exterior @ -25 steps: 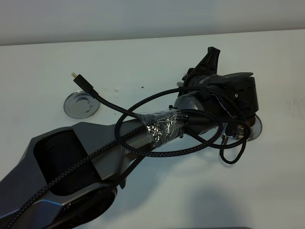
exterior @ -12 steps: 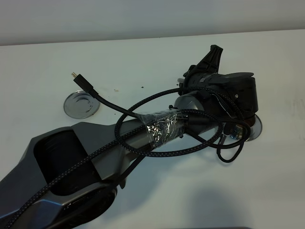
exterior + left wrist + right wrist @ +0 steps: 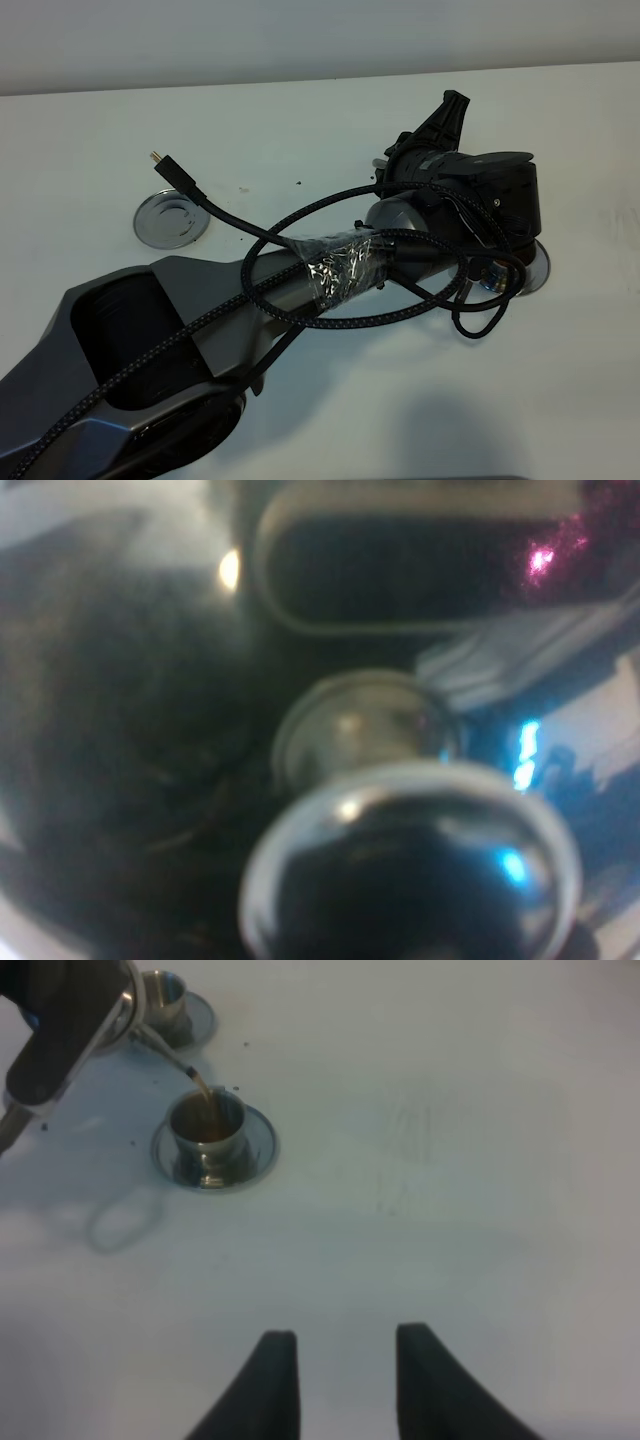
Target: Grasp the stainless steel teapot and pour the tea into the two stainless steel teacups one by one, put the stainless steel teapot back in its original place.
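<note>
My left gripper (image 3: 445,125) reaches across to the right and is shut on the stainless steel teapot, which my wrist hides from above. The left wrist view shows only its lid knob (image 3: 410,870), very close. In the right wrist view the tilted teapot's thin spout (image 3: 165,1055) pours a thin stream of tea into the nearer teacup (image 3: 207,1125), which holds brown tea (image 3: 203,1122) and stands on its saucer (image 3: 258,1145). The second teacup (image 3: 165,995) stands just behind, on its own saucer. The round steel coaster (image 3: 170,220) lies bare at the left. My right gripper (image 3: 335,1375) is open and empty, well back from the cups.
My left arm, with its looped black cables (image 3: 300,270), crosses the middle of the white table (image 3: 560,380). A saucer's edge (image 3: 541,268) shows under the wrist. A loose cable plug (image 3: 160,160) hangs above the coaster. A few dark specks (image 3: 298,183) lie on the table.
My left gripper has barely moved over the cups. Nothing else has moved.
</note>
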`<state>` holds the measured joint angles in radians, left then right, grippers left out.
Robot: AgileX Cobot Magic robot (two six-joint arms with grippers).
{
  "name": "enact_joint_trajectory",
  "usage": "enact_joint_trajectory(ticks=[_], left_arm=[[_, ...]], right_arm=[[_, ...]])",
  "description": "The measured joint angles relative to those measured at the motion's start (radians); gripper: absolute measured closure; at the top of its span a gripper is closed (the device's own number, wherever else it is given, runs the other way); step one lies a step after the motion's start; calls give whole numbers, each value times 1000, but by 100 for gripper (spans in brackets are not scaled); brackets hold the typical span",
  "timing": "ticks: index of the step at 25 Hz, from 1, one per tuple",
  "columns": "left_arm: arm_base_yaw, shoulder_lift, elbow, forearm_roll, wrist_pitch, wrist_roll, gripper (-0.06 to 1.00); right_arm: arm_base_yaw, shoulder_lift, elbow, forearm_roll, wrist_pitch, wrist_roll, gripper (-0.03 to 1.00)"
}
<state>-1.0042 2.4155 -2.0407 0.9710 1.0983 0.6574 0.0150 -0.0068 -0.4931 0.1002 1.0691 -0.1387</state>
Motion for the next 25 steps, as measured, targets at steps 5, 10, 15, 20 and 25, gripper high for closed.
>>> enact_joint_trajectory(ticks=[5,10,15,20,25], left_arm=[[0,0,0,1,-1,18,72],[0,0,0,17,-4,18,72],[0,0,0,27,-8,19,72],[0,0,0,35,-10,19,72],[0,0,0,46,-21,19,72]], right_arm=[[0,0,0,0,0,0,73],[0,0,0,0,0,0,73],[0,0,0,0,0,0,73],[0,0,0,0,0,0,73],[0,0,0,0,0,0,73]])
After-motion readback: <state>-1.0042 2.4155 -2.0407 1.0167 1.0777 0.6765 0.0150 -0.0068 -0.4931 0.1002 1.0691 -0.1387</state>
